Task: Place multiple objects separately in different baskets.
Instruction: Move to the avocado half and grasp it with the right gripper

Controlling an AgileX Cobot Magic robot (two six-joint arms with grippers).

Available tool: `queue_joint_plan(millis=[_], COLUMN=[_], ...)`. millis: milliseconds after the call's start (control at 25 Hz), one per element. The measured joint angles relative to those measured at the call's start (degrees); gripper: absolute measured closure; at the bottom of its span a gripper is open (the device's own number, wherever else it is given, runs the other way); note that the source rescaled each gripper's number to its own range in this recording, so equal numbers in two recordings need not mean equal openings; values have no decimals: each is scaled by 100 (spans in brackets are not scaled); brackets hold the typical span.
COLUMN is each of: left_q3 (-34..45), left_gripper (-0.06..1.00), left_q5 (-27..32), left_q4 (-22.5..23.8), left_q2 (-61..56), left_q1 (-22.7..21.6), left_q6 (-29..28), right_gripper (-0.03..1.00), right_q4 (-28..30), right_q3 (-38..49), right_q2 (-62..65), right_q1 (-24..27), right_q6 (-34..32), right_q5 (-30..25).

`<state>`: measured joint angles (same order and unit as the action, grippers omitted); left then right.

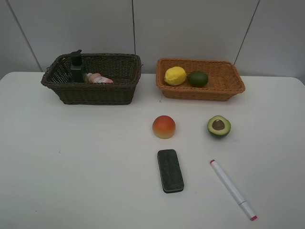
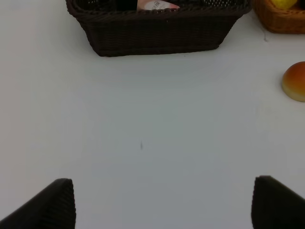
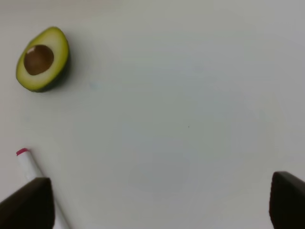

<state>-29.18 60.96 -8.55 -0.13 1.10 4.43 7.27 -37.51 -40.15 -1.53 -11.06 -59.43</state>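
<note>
The dark brown basket [image 1: 95, 93] at the back left holds the dark green pump bottle [image 1: 77, 67] and the pink bottle [image 1: 99, 78]. The orange-tan basket [image 1: 200, 90] at the back right holds the lemon [image 1: 175, 76] and the lime [image 1: 197, 78]. On the table lie the bread bun, the halved avocado [image 1: 218, 126], the black eraser [image 1: 170, 170] and the white marker [image 1: 232, 189]. Neither gripper shows in the high view. My left gripper [image 2: 162, 205] is open over bare table, with the bread bun off to one side. My right gripper [image 3: 162, 205] is open, near the avocado [image 3: 42, 59] and marker [image 3: 33, 171].
The white table [image 1: 71, 167] ends at a pale panelled wall behind the baskets. The dark basket's front wall [image 2: 157, 36] and a corner of the tan basket [image 2: 281, 19] show in the left wrist view.
</note>
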Motion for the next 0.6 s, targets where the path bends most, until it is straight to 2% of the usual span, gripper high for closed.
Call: queue_joint_plan(millis=[160, 320, 440, 600], left_q3=[0, 0, 0, 0], left_gripper=[3, 3, 3, 3], left_q5=[0, 0, 0, 0], left_q4=[0, 4, 4, 12], left_q2=[0, 0, 0, 0], left_q1=[0, 0, 0, 0], left_q6=[0, 0, 0, 0], right_gripper=[-2, -2, -2, -2], right_q4=[-213, -865, -1167, -1227], right_q3=[-857, -1685, -2109, -2426], right_q2=[-1785, -3101, -3873, -4862], right_q1=[0, -35, -375, -917], right_q6=[-393, -446, -416, -603], right_q5=[34, -23, 33, 306])
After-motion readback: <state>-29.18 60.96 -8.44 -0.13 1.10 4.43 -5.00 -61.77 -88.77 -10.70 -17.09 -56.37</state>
